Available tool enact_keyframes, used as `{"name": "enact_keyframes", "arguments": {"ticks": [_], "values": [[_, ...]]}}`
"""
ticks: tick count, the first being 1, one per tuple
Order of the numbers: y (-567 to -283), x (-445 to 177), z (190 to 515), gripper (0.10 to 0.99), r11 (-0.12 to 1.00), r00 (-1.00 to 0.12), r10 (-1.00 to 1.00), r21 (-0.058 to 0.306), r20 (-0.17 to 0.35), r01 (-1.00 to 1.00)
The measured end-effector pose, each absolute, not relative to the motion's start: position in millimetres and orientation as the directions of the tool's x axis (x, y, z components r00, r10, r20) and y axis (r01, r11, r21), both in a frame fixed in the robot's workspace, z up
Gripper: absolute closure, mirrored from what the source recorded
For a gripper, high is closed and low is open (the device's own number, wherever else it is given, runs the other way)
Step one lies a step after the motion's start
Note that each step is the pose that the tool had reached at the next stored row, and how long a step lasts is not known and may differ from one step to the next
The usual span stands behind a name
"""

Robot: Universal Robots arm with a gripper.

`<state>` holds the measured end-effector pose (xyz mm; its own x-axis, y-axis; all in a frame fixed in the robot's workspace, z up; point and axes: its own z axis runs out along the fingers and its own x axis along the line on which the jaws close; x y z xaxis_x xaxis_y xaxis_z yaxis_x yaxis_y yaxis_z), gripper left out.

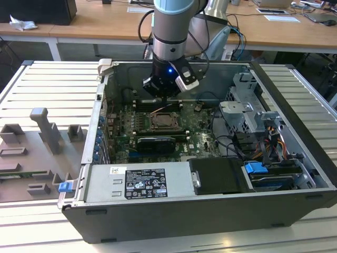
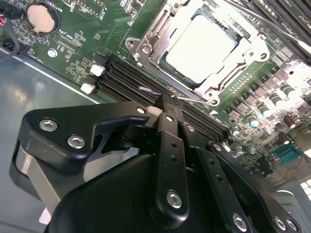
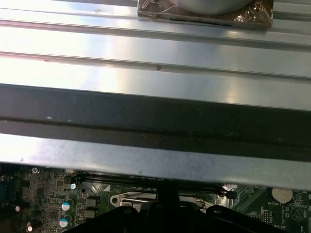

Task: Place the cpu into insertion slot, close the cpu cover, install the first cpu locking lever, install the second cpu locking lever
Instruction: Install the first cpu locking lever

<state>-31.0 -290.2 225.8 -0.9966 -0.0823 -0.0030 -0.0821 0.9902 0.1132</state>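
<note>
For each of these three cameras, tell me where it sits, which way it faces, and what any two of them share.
Exterior view: off the arm, looking down into the open computer case; the arm and gripper hang over the motherboard.
Second wrist view: on the arm, looking past the gripper at the cpu under the cpu cover.
First wrist view: on the arm, facing the case wall.
Exterior and second wrist views share the socket.

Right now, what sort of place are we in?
Probably a robotics lab or workshop: an open computer case lies on a ribbed metal table, a robot arm reaches in, and wooden desks stand behind.
</note>
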Motion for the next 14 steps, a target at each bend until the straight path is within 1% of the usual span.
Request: {"name": "enact_keyframes", "arguments": {"ticks": [5,14], "values": [[-290.4,-29.6,223.1,0.980,0.989,-0.997,-0.078,0.126,-0.004,-0.078],[-290.5,-29.4,221.0,0.980,0.989,-0.997,-0.078,0.126,-0.004,-0.077]]}}
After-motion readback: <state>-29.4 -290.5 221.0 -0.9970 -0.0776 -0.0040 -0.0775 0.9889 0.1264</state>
